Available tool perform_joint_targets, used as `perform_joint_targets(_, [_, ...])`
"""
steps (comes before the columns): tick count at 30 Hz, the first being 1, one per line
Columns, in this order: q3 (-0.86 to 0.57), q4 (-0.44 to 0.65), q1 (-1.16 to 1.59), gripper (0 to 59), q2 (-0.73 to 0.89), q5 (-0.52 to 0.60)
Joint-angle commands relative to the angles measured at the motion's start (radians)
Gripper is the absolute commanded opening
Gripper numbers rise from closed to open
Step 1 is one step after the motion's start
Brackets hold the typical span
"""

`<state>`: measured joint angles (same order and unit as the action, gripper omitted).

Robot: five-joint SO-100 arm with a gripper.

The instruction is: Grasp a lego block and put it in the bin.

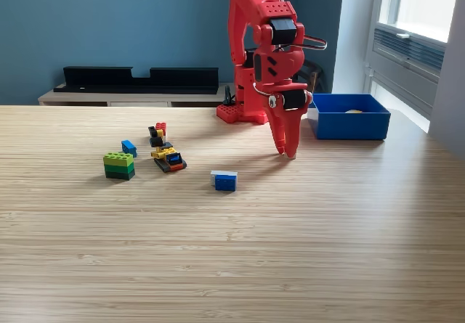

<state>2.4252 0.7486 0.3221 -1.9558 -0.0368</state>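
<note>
Tabletop (305, 250) of pale striped wood, carrying all task items. Red arm (256, 40) stands at the far edge, wrist bent downward. Bin (349, 123), blue and low-walled, rests on the exterior view's right of the arm base, just beside it. Gripper (288, 151) points down with tips close above the wood; jaws appear nearly closed and hold nothing. Green stacked block (119, 165) and a mixed multicoloured cluster (166, 152) lie close together, toward the view's left. Blue-and-white lego block (224, 181), the nearest piece, sits near the gripper, forward and to the view's left of its tips. Judged light, rigid, smooth-sided; best pinched across two flat opposite faces, squarely, lest it slip or twist.
</note>
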Motion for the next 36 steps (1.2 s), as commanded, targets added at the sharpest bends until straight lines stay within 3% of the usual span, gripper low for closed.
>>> perform_joint_targets(1, [0.006,-0.018,0.021,16.5,-0.035,0.011])
perform_joint_targets(25, [0.009,-0.018,0.043,6.7,-0.035,0.023])
perform_joint_targets(36, [0.011,-0.014,0.072,17.2,-0.035,0.006])
